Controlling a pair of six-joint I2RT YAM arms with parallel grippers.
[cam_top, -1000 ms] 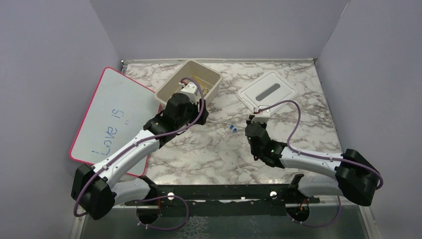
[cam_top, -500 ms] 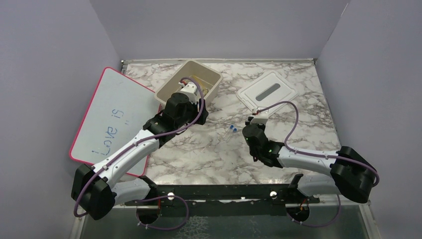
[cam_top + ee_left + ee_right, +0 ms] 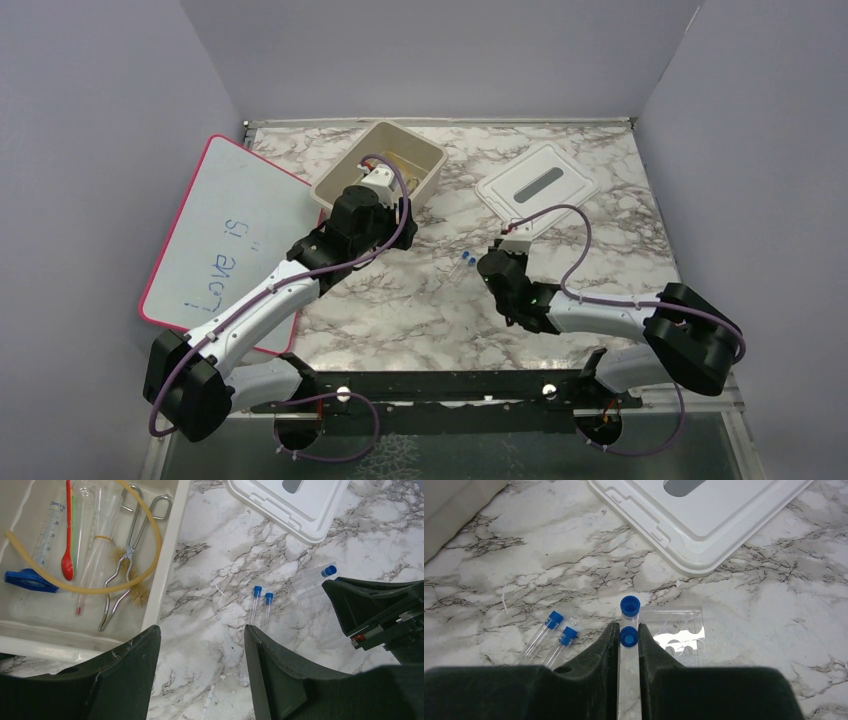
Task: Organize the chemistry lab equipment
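Plain lilac walls box in the marbled surface point(image 3: 420, 310), with a pink-rimmed whiteboard point(image 3: 225, 230) lying at its left. Nearest, the right arm reaches low toward the middle, the right gripper point(image 3: 628, 628) closed narrowly on a blue-capped tube at a clear rack point(image 3: 674, 630) carrying another. Two loose capped tubes point(image 3: 555, 619) lie just left of it. Farther on, the left gripper point(image 3: 200, 635) hangs wide and empty on its bent arm, beside the beige tub point(image 3: 165, 565) holding tongs point(image 3: 131, 550), amber hose point(image 3: 90, 589) and brush point(image 3: 135, 592). The white lid point(image 3: 540, 185) lies beyond, to the right.

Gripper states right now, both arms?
Left gripper: open, empty.
Right gripper: closed on a blue-capped tube.
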